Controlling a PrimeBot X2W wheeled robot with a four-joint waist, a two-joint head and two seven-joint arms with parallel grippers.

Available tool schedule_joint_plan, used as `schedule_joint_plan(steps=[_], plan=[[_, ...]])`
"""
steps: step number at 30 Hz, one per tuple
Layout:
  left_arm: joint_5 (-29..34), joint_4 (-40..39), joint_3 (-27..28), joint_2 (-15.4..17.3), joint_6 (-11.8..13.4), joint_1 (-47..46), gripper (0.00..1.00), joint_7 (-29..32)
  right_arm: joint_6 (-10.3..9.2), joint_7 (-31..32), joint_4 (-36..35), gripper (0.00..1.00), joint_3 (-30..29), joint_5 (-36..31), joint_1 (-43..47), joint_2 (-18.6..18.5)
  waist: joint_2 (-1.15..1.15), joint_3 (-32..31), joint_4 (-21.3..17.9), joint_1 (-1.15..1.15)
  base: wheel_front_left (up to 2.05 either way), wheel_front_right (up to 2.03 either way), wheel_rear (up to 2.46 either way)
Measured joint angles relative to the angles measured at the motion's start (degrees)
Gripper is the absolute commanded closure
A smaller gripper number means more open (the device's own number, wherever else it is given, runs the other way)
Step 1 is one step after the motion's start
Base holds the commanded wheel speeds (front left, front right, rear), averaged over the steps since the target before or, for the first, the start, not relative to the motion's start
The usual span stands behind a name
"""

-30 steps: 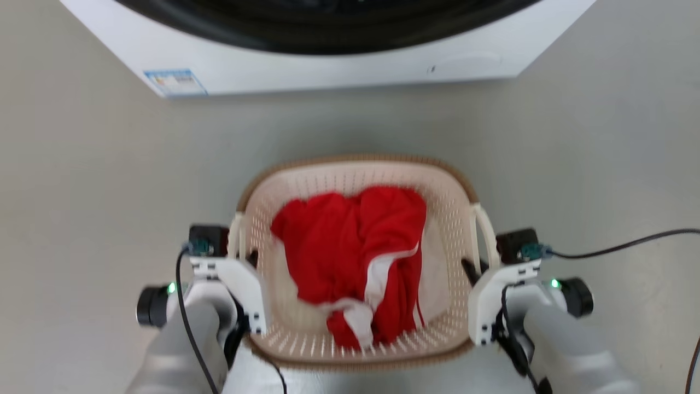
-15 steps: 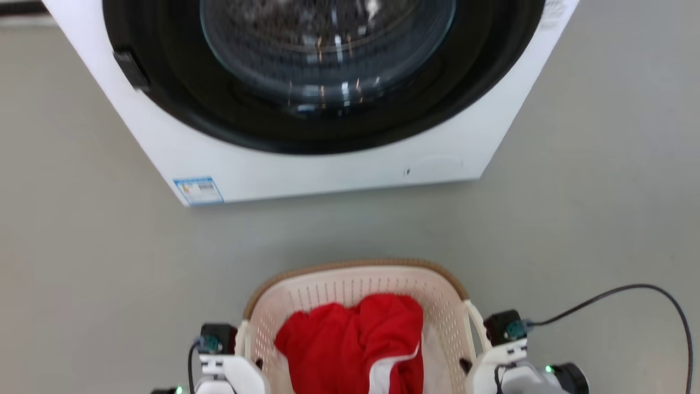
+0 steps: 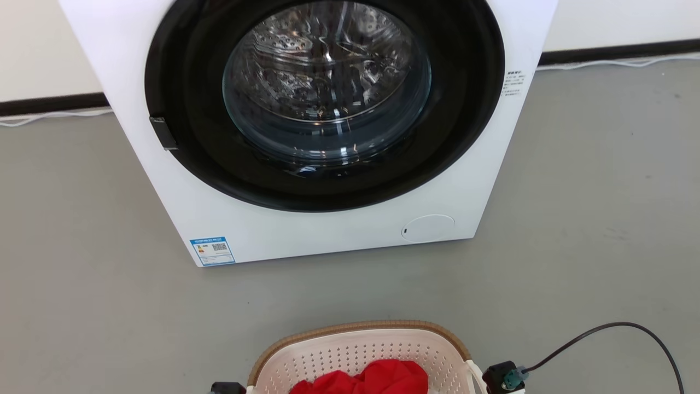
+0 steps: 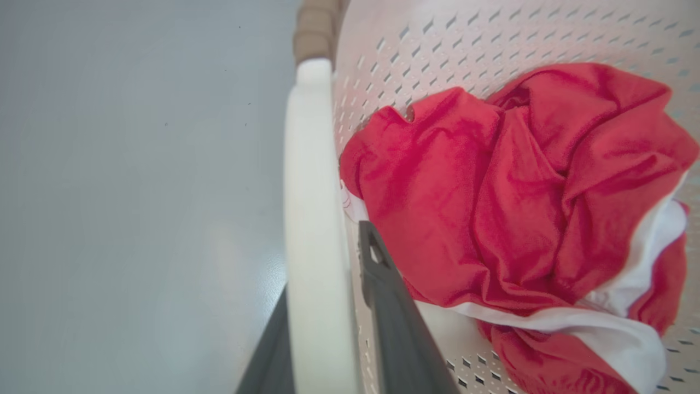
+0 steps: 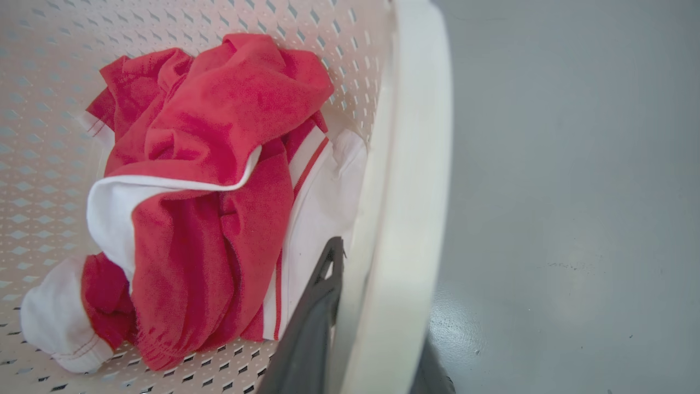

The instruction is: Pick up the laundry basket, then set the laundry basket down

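1. Now, the left claw (image 4: 320,284) pinches the left loop handle (image 4: 309,219) of the laundry basket (image 4: 437,44). One dark finger (image 4: 383,284) lies on the inner side along the perforated wall, and the other is on the outer side, mostly hidden under the handle.
2. Likewise, the right claw (image 5: 383,306) is pressed onto the right loop handle (image 5: 415,164). Its inner finger (image 5: 311,317) lies against the basket wall (image 5: 54,54), and its outer finger peeks out beneath the handle.
3. Between the two claws sits the basket, so its wall is just inward of each one. Whether its bottom touches the floor (image 3: 574,219) cannot be told.
4. Just past each inner finger, a crumpled red and white garment (image 4: 492,191) (image 5: 208,137) lies inside the basket.
5. Ahead of both claws, beyond the basket's far brown rim (image 3: 361,327), a white washing machine (image 3: 328,235) stands well apart on the grey floor. Its round glass door (image 3: 328,82) faces the claws.
6. Outward from the right wrist, a black cable (image 3: 601,331) arcs away over the floor.
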Motion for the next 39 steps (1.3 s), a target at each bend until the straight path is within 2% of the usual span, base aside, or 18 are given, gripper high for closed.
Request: schedule_joint_plan(steps=[7, 16, 39], plan=[[-3.0, -0.8, -2.9, 0.4, 1.3, 0.4, 1.0, 0.4, 0.0, 0.1, 0.0, 1.0, 1.1, 0.8, 0.0, -0.1, 0.0, -1.2, 0.4, 0.0, 0.0, 0.0, 0.0], [-5.6, -0.8, -5.5, 0.5, 1.7, 0.4, 1.0, 0.4, 0.0, 0.4, 0.1, 1.0, 2.3, 2.1, 0.0, -0.4, 0.0, -1.7, 0.2, 0.0, 0.0, 0.0, 0.0], [-10.0, 1.1, -10.1, 0.3, 1.7, 0.2, 1.0, -1.4, 0.0, -0.6, 1.0, 1.0, 4.2, 4.8, -0.1, -0.3, 0.0, -1.7, -0.4, 0.0, 0.0, 0.0, 0.0]])
